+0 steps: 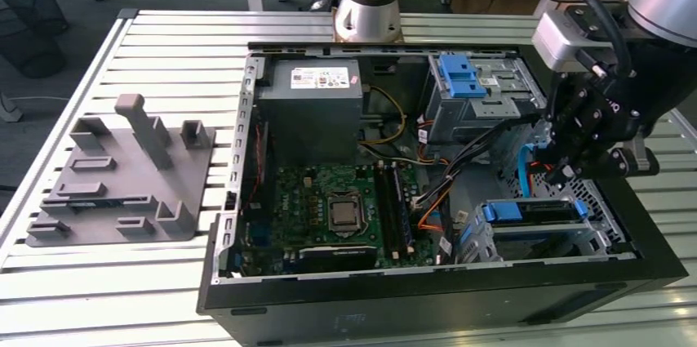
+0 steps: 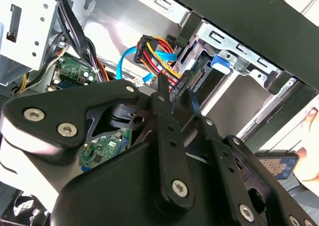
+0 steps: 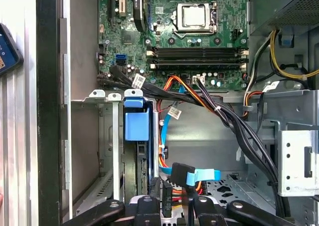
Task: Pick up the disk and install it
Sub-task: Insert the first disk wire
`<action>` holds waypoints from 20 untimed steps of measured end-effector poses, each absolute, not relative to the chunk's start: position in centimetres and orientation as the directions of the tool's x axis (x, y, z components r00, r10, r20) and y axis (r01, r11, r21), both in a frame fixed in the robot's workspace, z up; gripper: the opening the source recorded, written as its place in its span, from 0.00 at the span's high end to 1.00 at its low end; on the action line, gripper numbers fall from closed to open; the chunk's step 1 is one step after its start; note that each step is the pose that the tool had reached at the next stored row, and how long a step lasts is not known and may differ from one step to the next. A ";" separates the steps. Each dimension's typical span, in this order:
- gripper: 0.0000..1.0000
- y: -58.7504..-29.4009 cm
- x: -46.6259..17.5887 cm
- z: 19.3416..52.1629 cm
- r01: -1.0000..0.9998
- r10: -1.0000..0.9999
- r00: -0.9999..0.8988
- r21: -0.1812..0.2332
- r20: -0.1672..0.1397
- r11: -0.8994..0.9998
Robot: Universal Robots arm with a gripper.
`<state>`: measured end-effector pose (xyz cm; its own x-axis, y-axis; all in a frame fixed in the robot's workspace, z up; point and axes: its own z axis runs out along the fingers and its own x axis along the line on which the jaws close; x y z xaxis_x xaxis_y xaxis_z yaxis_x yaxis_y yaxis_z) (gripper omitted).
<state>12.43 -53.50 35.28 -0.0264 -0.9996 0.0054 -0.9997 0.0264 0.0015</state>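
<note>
In the metal cage (image 1: 588, 241) at the corner of the computer case (image 1: 436, 298), toward the exterior view's right, the disk (image 1: 528, 211) is already sitting slotted in. Its blue carrier end is showing at the cage mouth in the first wrist view (image 3: 136, 123).

You are holding the gripper (image 1: 566, 169) just above that cage, beside the disk rather than on it. It is hanging among the loose cables there. A flat blue cable (image 3: 199, 176) and its black plug are lying right by the gripper in the first wrist view. The jaws are part open, but whether they are closing on anything, I cannot tell.

By my reading, you are working on the cable stage, so be watching two things. The blue carrier should be lying level with the cage rim, not cocked to one side. The orange, red and black wires (image 2: 157, 51) crowding the slot should be staying clear of the gripper as it is working.

Keep any push on the plug straight. The circuit board (image 1: 326, 208) and the bench (image 1: 163, 282) with its grey fixture (image 1: 114, 180) are lying well apart from the work.
</note>
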 end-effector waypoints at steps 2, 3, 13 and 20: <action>0.69 -53.5 12.4 35.1 -1.000 -1.000 -0.026 0.000 0.005 0.026; 0.69 -53.5 12.4 35.1 -1.000 -1.000 -0.026 -0.001 0.006 0.026; 0.83 -53.5 12.4 35.1 -1.000 -1.000 -0.026 -0.001 0.006 0.026; 0.84 -53.5 12.4 35.1 -1.000 -1.000 -0.026 -0.001 0.007 0.026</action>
